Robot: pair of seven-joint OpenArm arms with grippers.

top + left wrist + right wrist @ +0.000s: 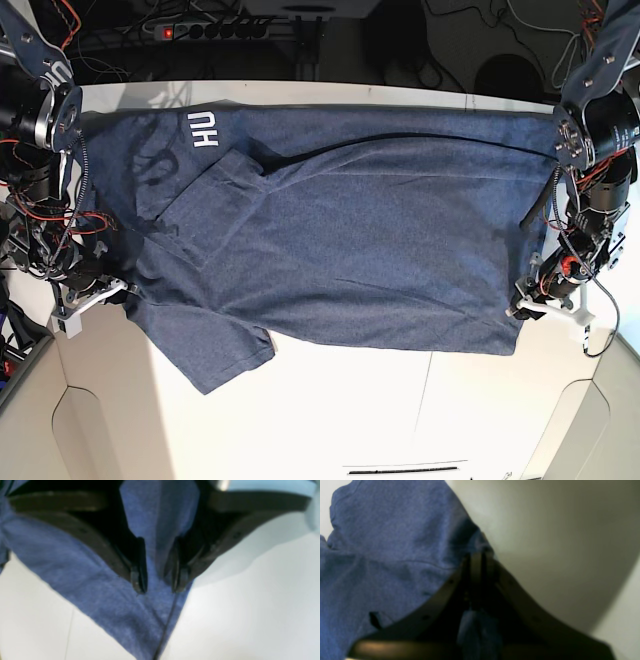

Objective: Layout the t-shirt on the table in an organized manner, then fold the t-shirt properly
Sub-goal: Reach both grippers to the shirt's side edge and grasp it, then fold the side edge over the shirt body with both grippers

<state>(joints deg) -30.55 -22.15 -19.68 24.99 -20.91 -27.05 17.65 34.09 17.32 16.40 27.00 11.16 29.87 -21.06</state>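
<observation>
Stretching from 9 to 3 o'clock in the base view, the dark navy-blue heathered cotton t-shirt (340,230) lies over the white flat table (330,420). The right gripper (480,555) pinches its 9 o'clock edge, the left gripper (158,585) is part open around cloth at 3 o'clock.

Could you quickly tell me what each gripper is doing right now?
Left gripper: part open around the t-shirt.
Right gripper: closed on the t-shirt.
</observation>
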